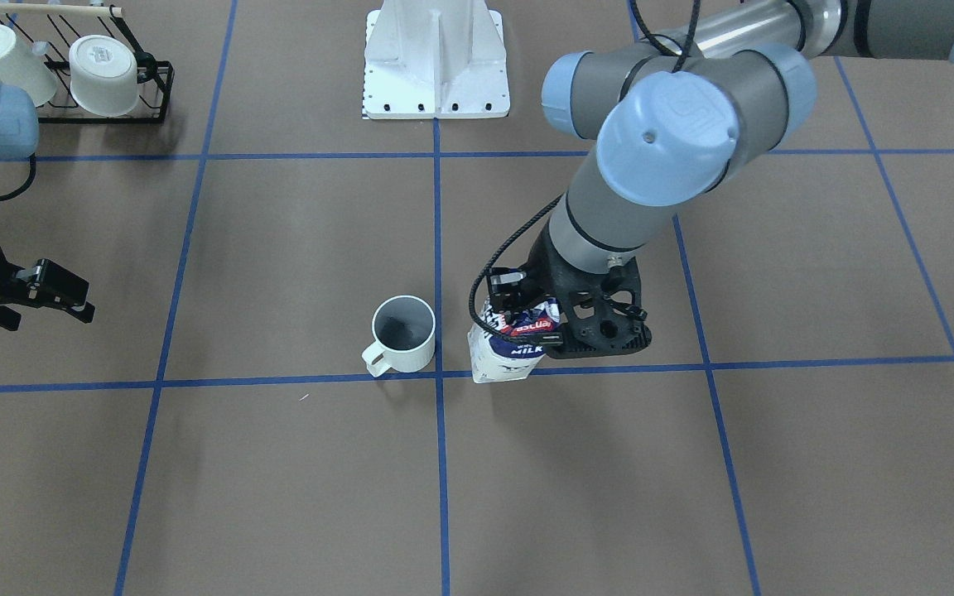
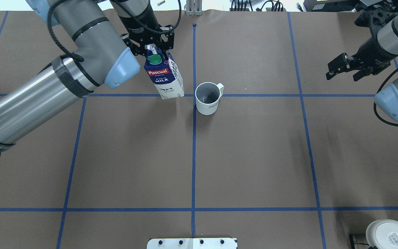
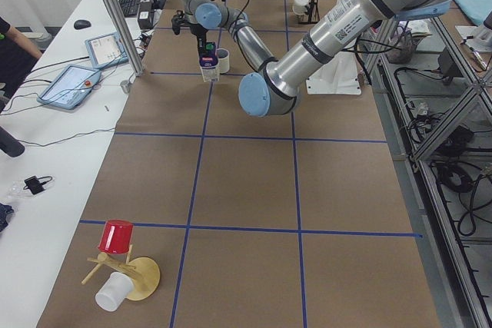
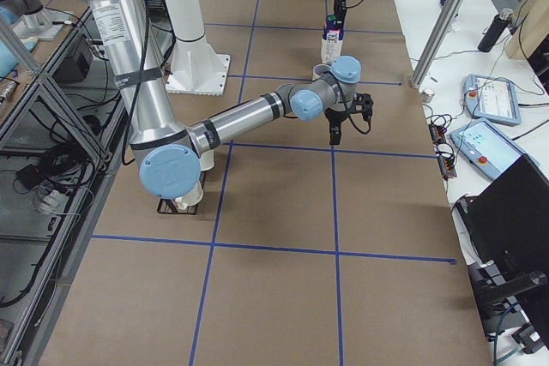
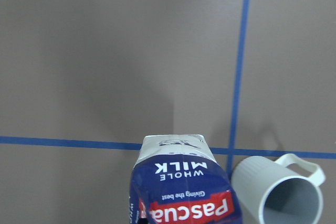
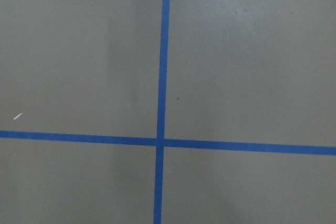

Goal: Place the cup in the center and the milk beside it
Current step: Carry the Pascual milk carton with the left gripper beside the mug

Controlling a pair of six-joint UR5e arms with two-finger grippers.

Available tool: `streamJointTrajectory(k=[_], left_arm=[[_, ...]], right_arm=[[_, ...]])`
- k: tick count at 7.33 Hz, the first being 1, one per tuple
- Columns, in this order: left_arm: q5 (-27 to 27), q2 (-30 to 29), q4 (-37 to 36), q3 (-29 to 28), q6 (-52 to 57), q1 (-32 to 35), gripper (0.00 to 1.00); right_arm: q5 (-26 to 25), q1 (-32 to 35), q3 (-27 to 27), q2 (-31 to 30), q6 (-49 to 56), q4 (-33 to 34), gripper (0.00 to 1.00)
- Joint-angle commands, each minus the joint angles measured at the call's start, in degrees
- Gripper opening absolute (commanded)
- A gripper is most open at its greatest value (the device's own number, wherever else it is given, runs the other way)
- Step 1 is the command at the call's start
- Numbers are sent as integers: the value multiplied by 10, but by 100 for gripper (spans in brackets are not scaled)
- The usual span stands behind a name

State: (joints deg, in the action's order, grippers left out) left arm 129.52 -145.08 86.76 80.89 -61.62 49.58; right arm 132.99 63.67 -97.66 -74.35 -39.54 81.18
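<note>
milk (image 2: 166, 77) long axis ~vertical, cap up, label twd robot-side edge, L gripper (image 2: 152, 48) pinching its top, cup (image 2: 207, 98) handle twd operator-side R-end corner, R gripper (image 2: 344, 71) fingers spread, empty

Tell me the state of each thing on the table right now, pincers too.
cup, upright, empty, right by the center crossing.
milk, capped, gripped at its top, beside the cup without touching it.
left pincer, shut on milk.
right pincer, open, empty.
</note>
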Motion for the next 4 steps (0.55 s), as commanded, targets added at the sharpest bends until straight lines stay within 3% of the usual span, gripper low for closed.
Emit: streamJointTrajectory(k=[1, 4], left_arm=[[-42, -15, 4, -6, -39, -38, 0], [-60, -16, 3, -5, -41, -53, 0]], right_arm=[[0, 0, 1, -5, 0, -1, 100], [0, 0, 1, -5, 0, -1, 100]])
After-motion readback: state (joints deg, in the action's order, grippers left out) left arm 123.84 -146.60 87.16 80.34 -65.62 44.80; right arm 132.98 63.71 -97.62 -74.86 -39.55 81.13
